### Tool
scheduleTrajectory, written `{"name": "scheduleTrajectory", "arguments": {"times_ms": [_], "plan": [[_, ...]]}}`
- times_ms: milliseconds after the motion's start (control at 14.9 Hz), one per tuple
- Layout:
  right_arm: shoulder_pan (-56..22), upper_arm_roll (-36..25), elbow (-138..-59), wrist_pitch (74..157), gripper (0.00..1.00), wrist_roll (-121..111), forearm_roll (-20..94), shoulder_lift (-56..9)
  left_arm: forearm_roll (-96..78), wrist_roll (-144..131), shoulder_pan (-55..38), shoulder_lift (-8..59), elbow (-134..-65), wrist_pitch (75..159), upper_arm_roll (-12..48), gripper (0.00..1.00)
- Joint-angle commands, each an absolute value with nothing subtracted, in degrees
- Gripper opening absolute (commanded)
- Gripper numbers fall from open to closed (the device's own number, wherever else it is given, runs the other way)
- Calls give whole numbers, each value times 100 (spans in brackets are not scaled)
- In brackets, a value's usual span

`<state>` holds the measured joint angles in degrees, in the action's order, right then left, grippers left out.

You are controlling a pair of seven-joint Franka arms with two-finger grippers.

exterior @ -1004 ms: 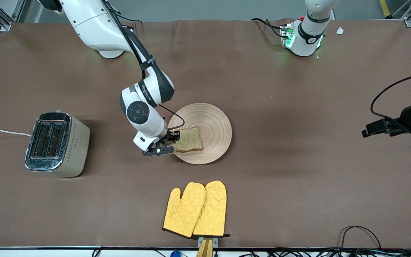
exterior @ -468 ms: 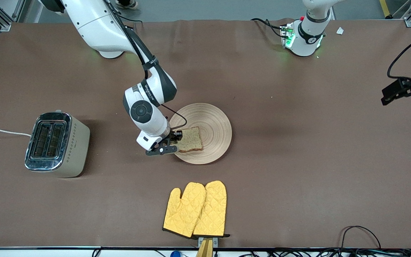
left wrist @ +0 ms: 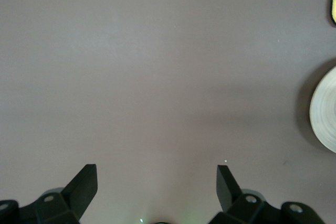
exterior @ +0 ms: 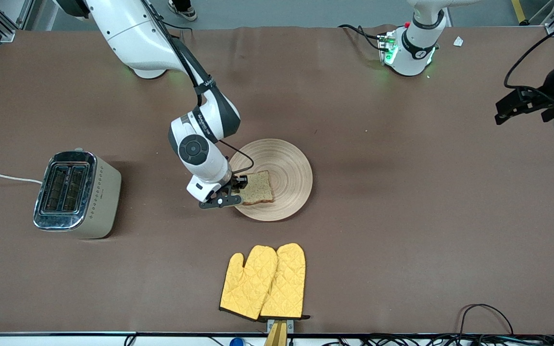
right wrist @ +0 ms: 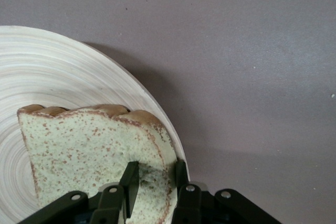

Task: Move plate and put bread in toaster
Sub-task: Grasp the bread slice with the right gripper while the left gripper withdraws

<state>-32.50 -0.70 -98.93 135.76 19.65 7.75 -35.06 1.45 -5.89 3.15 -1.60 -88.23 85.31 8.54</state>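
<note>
1. Front view, nearest the camera: a pair of quilted yellow oven mitts (exterior: pixel 263 281) lies side by side at the table's near edge, about midway along it, untouched and no part of the job in hand.

2. Farther up, near the middle of the brown cloth-covered table (exterior: pixel 402 216), sits the round pale-wood plate with ring grooves (exterior: pixel 284 166). The square slice of speckled brown wholegrain bread (exterior: pixel 257 187) lies on its near part, one crust edge by the rim, where a sideways pinch can reach it.

3. The right gripper (exterior: pixel 236 190) is low at that rim; in the right wrist view its fingers (right wrist: pixel 129 181) straddle the slice's edge and are closing on it, probably so the bread can be lifted clear.

4. The cream-beige two-slot toaster with chrome top (exterior: pixel 76 193) stands toward the right arm's end, slots facing up and empty, white cord (exterior: pixel 3 177) trailing to the table edge.

5. The left gripper (exterior: pixel 522 103) hangs over the table's edge at the left arm's end, jaws spread wide and holding nothing; this arm is moving.
</note>
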Motion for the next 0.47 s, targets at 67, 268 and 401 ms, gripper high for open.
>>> {"name": "scheduleTrajectory", "arguments": {"times_ms": [67,268,401], "plan": [[-3243,-70,-10081,13851,28,2021,677,-3516,44,-580,79,-572,-9308,8832,729,100],[-3243,-70,-10107,13825,17,2013,677,-3516,26,-483,123,-475,-9290,8964,747,100],[-3261,-70,-10099,13799,4,1969,677,-3516,35,-475,114,-335,-9150,8965,747,100]]}}
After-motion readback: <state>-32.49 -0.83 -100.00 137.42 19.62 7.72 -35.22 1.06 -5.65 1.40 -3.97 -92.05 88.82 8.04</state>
